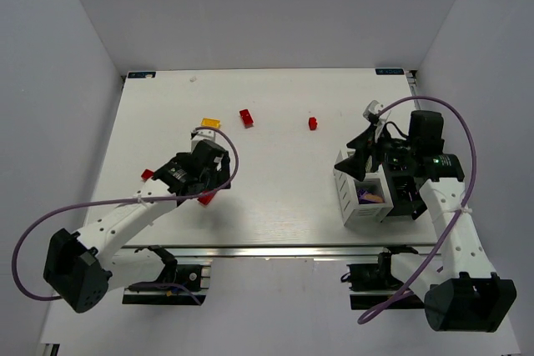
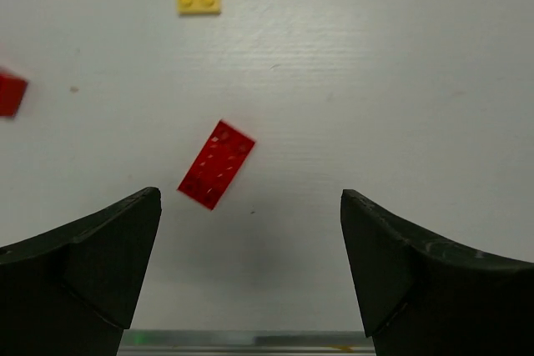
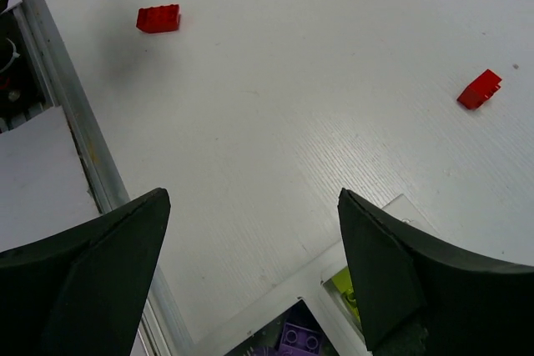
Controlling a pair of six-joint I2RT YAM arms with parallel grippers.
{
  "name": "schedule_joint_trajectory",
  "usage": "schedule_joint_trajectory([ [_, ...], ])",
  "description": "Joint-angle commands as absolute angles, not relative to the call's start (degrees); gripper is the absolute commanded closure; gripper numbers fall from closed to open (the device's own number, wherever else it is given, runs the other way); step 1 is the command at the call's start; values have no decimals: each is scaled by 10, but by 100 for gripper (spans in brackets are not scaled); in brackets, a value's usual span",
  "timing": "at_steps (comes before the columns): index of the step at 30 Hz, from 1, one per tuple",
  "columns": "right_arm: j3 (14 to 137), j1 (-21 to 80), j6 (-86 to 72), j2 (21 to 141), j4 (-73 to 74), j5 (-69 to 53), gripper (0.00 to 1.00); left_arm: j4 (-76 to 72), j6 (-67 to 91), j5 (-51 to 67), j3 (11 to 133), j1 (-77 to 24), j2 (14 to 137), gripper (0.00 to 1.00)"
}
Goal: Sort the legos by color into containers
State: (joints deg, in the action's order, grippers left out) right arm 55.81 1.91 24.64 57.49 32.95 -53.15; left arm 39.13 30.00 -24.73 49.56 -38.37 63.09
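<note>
My left gripper (image 1: 206,184) is open and empty, low over the table; in its wrist view (image 2: 250,199) a flat red lego (image 2: 216,163) lies just ahead of the left finger. That lego (image 1: 206,199) also shows in the top view. A yellow lego (image 1: 210,123) and red legos (image 1: 245,117) (image 1: 313,122) (image 1: 148,174) lie scattered. My right gripper (image 1: 361,162) is open and empty above the containers (image 1: 364,214); its wrist view (image 3: 253,199) shows their white rim (image 3: 275,306), a purple piece (image 3: 300,339) and a lime green lego (image 3: 346,289) inside.
The table's aluminium near rail (image 3: 75,114) runs along the left of the right wrist view. A small white object (image 1: 372,109) sits behind the left arm. A purple cable (image 1: 467,147) loops over the right arm.
</note>
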Motion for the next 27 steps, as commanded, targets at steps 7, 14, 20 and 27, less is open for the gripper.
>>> schedule_joint_trajectory([
  [7, 519, 15, 253, 546, 250, -568, 11, 374, 252, -154, 475, -298, 759, 3],
  [14, 507, 15, 258, 508, 251, -559, 11, 352, 225, -111, 504, -279, 851, 14],
  [20, 502, 10, 257, 497, 246, -549, 11, 351, 220, -99, 502, -268, 860, 42],
  [27, 500, 7, 248, 488, 243, -547, 11, 341, 221, -76, 500, -263, 842, 75],
])
